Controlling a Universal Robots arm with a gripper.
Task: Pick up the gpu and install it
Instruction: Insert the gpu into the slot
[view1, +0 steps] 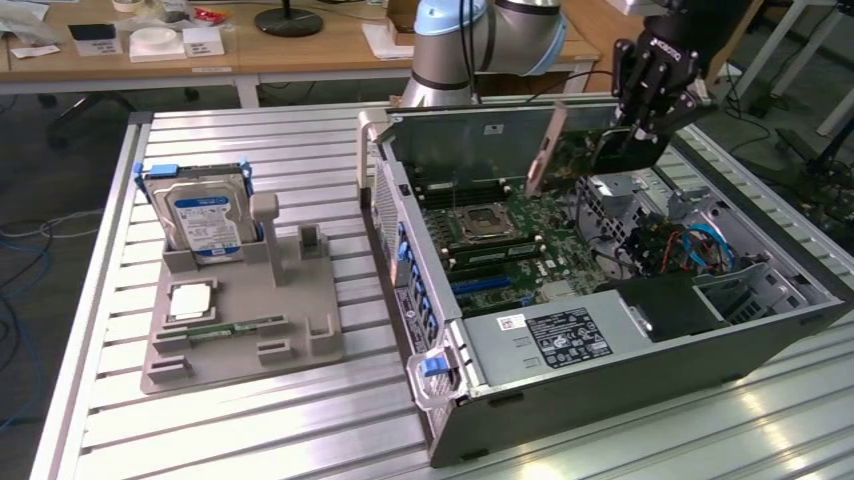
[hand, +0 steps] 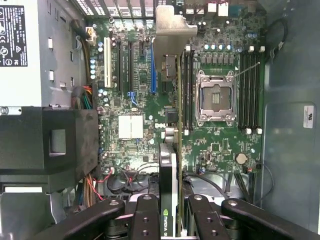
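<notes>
My gripper (view1: 630, 135) hangs over the open computer case (view1: 601, 400), shut on the gpu (view1: 617, 152). The wrist view looks down the gpu (hand: 168, 165) edge-on: black cooler block with an NVIDIA label near my two black fingers (hand: 145, 215), thin green board edge, silver end bracket at the far end toward the case's rear slots. The card is upright above the motherboard (hand: 220, 145), over the strip between the blue expansion slot (hand: 153, 70) and the memory slots beside the CPU socket (hand: 216, 97). Whether its edge touches a slot is hidden.
The case lies on its side on the slatted aluminium table (view1: 267, 420), with the power supply (view1: 567, 335) and cables inside. On the exterior view's left a grey holder (view1: 240, 350) carries a silver hard drive (view1: 203, 215), a CPU chip (view1: 191, 300) and a memory stick (view1: 234, 328).
</notes>
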